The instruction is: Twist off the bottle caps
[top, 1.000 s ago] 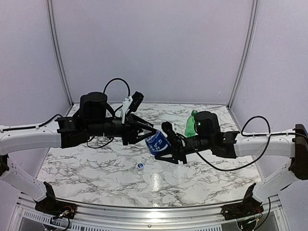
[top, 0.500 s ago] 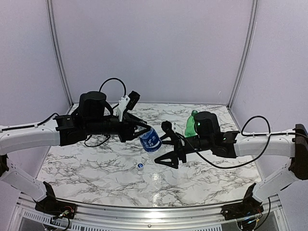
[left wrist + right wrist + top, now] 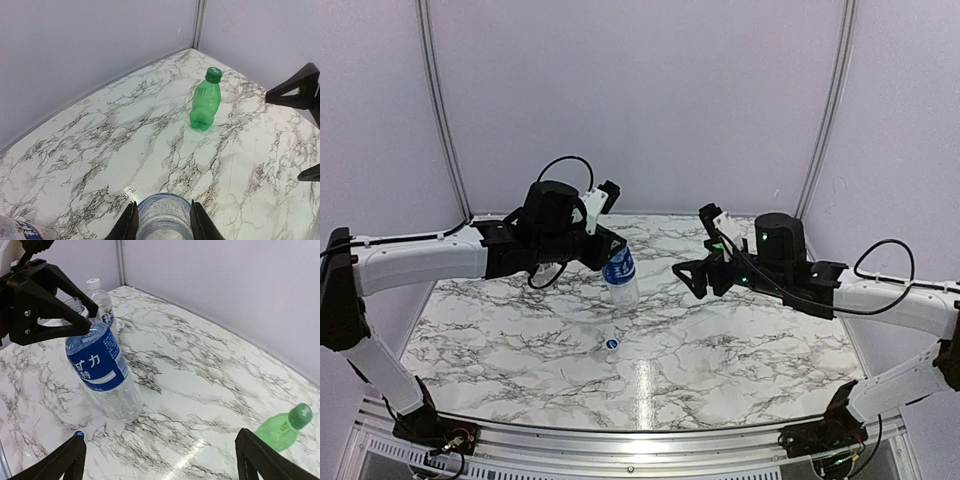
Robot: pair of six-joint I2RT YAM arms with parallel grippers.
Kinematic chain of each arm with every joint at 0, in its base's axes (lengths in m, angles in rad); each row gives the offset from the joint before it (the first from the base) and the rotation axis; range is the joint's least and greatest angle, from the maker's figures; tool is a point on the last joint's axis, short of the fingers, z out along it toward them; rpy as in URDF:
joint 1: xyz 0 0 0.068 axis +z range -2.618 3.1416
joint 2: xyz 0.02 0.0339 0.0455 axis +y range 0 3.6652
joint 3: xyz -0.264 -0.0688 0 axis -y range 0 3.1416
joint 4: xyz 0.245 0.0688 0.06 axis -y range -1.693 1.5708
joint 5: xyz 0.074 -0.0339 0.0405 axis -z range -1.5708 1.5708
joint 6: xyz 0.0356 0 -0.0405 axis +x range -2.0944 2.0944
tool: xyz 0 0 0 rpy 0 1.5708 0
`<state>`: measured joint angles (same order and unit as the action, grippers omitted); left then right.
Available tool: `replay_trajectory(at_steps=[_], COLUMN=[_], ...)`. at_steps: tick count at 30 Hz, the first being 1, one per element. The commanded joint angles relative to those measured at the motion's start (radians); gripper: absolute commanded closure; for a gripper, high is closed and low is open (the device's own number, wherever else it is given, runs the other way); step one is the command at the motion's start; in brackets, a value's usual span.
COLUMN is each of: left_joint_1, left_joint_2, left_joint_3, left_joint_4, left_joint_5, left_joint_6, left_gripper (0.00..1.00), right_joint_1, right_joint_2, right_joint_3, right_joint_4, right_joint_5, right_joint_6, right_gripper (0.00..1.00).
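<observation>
My left gripper (image 3: 611,256) is shut on the neck of the clear blue-label bottle (image 3: 100,371), which leans slightly with its base at the marble table (image 3: 520,340). Its mouth is uncapped. A blue cap (image 3: 611,344) lies loose on the table in front of it, also seen in the right wrist view as the blue cap (image 3: 78,433). My right gripper (image 3: 695,272) stands wide open to the bottle's right, holding nothing. The green bottle (image 3: 205,102) stands upright with its green cap (image 3: 213,75) on. The white-label bottle (image 3: 101,302) behind wears its whitish cap (image 3: 93,283).
Lilac walls close in the table at the back and on both sides, with a metal corner post (image 3: 200,22) near the green bottle. My right gripper's black fingers (image 3: 299,93) show at the right edge of the left wrist view.
My right gripper opened wide and pulled back to the right, away from the blue-label bottle. My left arm swung the bottle from hanging tilted in the air to nearly upright at the table.
</observation>
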<state>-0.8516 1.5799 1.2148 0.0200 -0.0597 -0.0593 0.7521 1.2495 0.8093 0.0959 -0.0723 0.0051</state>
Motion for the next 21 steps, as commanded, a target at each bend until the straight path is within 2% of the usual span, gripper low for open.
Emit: replay_trajectory(at_steps=[1,10,12,15,21], left_joint_1=[0.025,0.042,0.043,0.043,0.042], left_joint_2=[0.078,0.183,0.193,0.202,0.203], left_joint_3=[0.096,0.159,0.159,0.152,0.145], left_joint_4=[-0.059,-0.101,-0.104,-0.104,-0.104], left_joint_5=[-0.073,-0.076,-0.073,-0.068,-0.072], left_joint_6=[0.020,0.029,0.029,0.029,0.026], left_gripper=[1.00,1.00,0.97,0.89,0.63], right_joint_1=[-0.015,-0.070,-0.087,-0.122,-0.191], right_joint_2=[-0.037,-0.019,-0.006,0.018,0.073], right_joint_3=[0.068,0.154,0.166,0.185,0.214], right_joint_4=[-0.050,-0.093,-0.093,-0.125,-0.125], right_joint_5=[0.261,0.414,0.431,0.434,0.387], right_joint_6=[0.051,0.052,0.049,0.052,0.055], right_gripper=[0.02,0.01,0.01,0.01,0.01])
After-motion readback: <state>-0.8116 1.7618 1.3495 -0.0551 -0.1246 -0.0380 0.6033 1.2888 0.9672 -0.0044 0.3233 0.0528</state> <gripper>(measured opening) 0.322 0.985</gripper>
